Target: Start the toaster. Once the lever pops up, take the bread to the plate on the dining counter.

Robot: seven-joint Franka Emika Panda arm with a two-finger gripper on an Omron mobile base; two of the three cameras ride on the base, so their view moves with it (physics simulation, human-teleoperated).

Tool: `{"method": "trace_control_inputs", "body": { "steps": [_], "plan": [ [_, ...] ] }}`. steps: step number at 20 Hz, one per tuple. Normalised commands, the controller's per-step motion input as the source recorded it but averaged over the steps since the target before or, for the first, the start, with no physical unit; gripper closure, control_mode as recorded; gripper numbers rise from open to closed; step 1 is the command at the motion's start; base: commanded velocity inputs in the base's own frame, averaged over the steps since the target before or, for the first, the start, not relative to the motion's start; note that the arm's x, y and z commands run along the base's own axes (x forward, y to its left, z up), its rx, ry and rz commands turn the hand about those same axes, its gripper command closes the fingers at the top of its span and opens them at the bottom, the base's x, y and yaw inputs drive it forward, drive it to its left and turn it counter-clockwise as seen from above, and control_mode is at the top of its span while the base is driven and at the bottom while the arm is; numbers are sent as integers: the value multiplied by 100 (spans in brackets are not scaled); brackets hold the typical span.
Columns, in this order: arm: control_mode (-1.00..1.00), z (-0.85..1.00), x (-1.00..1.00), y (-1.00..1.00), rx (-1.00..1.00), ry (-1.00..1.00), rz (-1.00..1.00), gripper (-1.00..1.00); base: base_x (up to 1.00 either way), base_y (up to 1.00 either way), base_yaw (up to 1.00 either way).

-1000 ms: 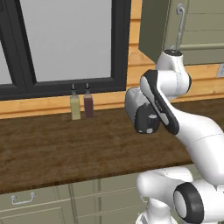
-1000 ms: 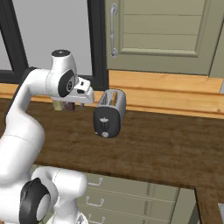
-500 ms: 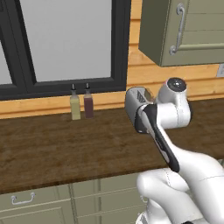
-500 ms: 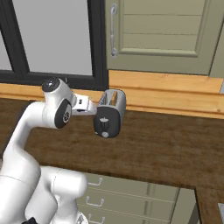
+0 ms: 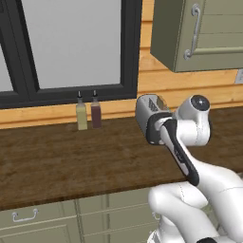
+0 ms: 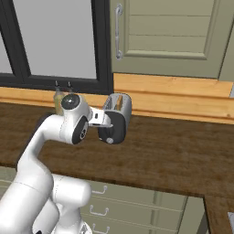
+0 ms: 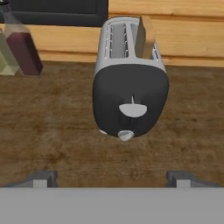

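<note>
Toaster: We saw the toaster (image 7: 130, 83) standing on the dark wood worktop (image 7: 57, 127), close to the wooden wall behind it. Its dark end with the small pale knob (image 7: 125, 135) faced our hand. In the side views it sat just past the arm (image 5: 148, 114) (image 6: 118, 119).

Bread: The bread (image 7: 145, 36) stuck up out of the right slot of the toaster. The left slot looked bare.

Lever: The pale lever (image 7: 133, 110) sat about halfway down the dark end.

Gripper: Our gripper (image 7: 111, 178) was low in the hand view, in front of the toaster's dark end, near it but not touching. Its two fingertips (image 7: 41, 178) were far apart and held nothing.

Bottles: Two slim bottles (image 5: 88, 112) stood side by side under the window (image 5: 71, 45), well to the left of the toaster. One was pale yellow and one was dark red.

Cabinet: A pale green wall cabinet (image 6: 171, 36) hung above the worktop.
</note>
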Motion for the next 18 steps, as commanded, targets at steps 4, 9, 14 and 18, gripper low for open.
{"method": "trace_control_inputs", "body": {
  "steps": [4, 9, 14, 18],
  "plan": [
    [-100, -1, 34, -7, 8, 13, 0, -100, 0, 0, 0],
    [-100, -8, 18, 0, 1, 6, 0, -100, 0, 0, 0],
    [-100, -18, 5, 4, 0, 1, 0, -100, 0, 0, 0],
    [-100, -23, 0, 15, 0, 0, 0, -100, 0, 0, 0]
  ]
}}
